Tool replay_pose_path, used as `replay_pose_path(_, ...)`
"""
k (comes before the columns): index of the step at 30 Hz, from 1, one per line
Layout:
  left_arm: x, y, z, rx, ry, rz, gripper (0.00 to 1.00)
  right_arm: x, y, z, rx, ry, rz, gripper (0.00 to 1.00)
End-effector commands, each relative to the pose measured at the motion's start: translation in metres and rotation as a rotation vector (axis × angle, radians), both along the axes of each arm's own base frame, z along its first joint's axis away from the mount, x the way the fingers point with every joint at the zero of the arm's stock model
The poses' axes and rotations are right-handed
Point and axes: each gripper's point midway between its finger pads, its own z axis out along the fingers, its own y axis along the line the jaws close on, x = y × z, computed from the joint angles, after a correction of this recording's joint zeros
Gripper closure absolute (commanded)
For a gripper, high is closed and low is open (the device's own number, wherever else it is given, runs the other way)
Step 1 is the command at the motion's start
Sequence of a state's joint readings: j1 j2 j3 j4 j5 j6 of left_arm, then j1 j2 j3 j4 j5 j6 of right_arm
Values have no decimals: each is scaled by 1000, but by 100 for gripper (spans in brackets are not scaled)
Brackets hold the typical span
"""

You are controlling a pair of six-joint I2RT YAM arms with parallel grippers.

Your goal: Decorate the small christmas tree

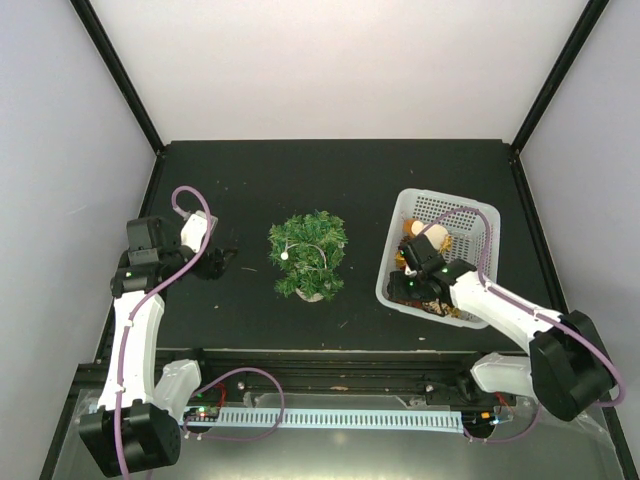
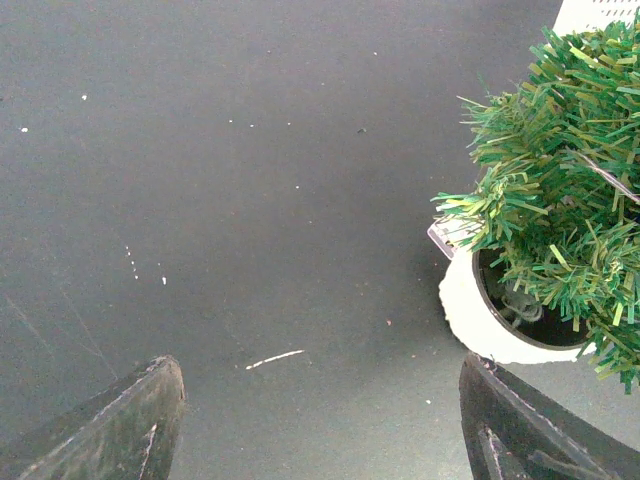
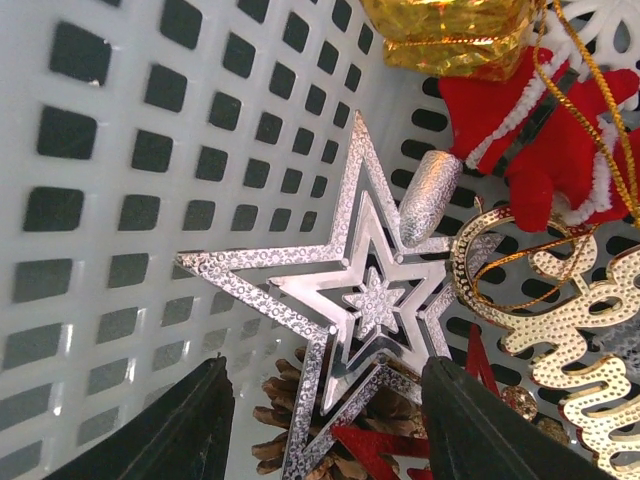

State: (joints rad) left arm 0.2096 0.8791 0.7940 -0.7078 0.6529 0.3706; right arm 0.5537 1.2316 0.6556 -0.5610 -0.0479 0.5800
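Observation:
The small christmas tree (image 1: 309, 255) stands mid-table on its white base; a white bead string hangs on it. In the left wrist view the tree (image 2: 560, 190) and white pot (image 2: 470, 310) are at the right edge. My left gripper (image 1: 225, 259) is open and empty, raised over the table left of the tree. My right gripper (image 1: 415, 283) is open inside the white mesh basket (image 1: 400, 215), its jaws either side of a silver star (image 3: 365, 290) that lies over a pine cone (image 3: 285, 425).
The basket also holds a gold gift box (image 3: 450, 35), a red Santa figure (image 3: 545, 130), a gold glitter word ornament (image 3: 570, 320) and a red star (image 3: 385, 450). Black frame posts rise at the table's back corners (image 1: 150, 140).

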Motion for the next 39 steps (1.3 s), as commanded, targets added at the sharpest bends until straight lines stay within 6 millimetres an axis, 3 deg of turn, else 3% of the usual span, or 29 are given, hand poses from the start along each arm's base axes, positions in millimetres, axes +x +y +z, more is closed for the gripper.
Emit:
replay_pose_path(1,2,-1,6,-4,-34,-18,24,7,-1,4,-23,-27,22,47)
replay_pose_path(7,1,-1,8,-3,-41,-18,24,8,-13,3,-74,-43,-18,57)
replay_pose_path(15,0,-1,10,-2,-46,-18,24,13,-23,19,-91,-104,-70,71)
replay_pose_path(26,-2,-2,11,0,-52,-19,24,13,-27,28,-93,-124,-88,79)
replay_pose_path(29,-2,-2,12,1,-54,-21,24,12,-25,28,-82,-122,-80,76)
replay_pose_path(34,-2,-3,12,-2,-56,-29,24,8,-20,22,-77,-83,-44,50)
replay_pose_path(39,-3,-4,12,-3,-56,-34,24,6,-19,20,-75,-70,-39,49)
